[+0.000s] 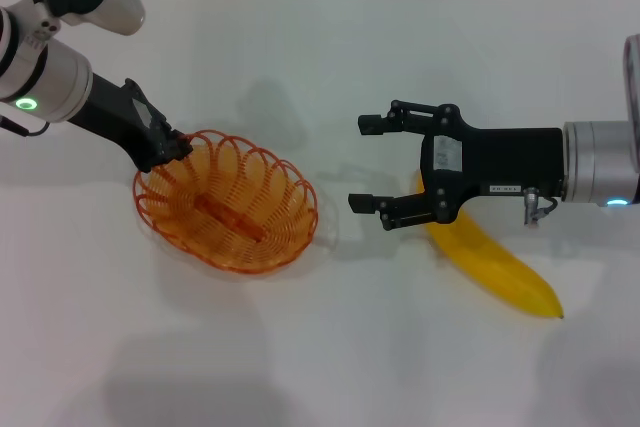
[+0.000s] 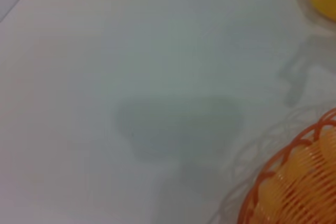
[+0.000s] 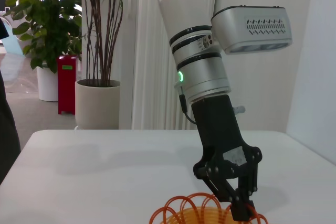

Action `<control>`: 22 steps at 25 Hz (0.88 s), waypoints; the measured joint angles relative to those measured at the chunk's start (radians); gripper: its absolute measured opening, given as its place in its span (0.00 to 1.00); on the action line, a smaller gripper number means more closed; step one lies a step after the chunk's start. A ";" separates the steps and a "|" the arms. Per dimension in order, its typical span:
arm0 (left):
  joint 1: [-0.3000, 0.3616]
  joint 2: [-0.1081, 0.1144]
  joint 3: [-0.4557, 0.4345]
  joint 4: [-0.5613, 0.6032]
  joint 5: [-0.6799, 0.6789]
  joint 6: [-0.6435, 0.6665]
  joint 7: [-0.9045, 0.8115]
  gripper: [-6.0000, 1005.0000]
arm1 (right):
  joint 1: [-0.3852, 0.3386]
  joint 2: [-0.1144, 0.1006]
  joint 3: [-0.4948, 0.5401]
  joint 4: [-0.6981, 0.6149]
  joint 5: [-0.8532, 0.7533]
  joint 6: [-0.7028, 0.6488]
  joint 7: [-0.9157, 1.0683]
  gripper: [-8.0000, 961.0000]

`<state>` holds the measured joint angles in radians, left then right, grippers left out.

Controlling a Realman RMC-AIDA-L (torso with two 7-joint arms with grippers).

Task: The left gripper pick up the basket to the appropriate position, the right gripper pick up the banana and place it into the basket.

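Head view: the basket point(image 1: 228, 203) rim was pinched by the left gripper point(image 1: 172, 147) for repositioning; the right gripper point(image 1: 371, 163), fingers spread, was held over the banana point(image 1: 497, 262) on the table point(image 1: 400, 367).

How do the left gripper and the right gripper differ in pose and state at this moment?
The left gripper is at the basket, its fingers closed on the rim; the right gripper holds nothing, its fingers spread wide apart. The left gripper slants down towards the table; the right gripper lies level, above the banana. The right gripper bears a white label; one shows at a slant on the left too in the head view. Both are black two-fingered claws.
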<state>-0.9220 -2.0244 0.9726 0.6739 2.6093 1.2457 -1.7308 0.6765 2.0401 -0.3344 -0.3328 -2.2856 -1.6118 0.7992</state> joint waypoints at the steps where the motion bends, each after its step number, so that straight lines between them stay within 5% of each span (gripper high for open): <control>1: 0.000 0.000 0.000 0.001 0.000 0.000 -0.002 0.08 | 0.000 0.000 0.000 0.000 0.000 0.000 0.000 0.94; 13: 0.000 0.006 -0.006 0.039 -0.009 0.036 -0.070 0.08 | -0.007 0.000 0.000 0.000 0.000 0.003 0.000 0.94; 22: 0.070 0.019 -0.026 0.206 -0.159 0.211 -0.202 0.08 | -0.018 -0.002 0.000 -0.004 0.001 0.003 0.000 0.94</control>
<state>-0.8516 -2.0058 0.9468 0.8796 2.4501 1.4569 -1.9327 0.6580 2.0386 -0.3344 -0.3369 -2.2843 -1.6091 0.7992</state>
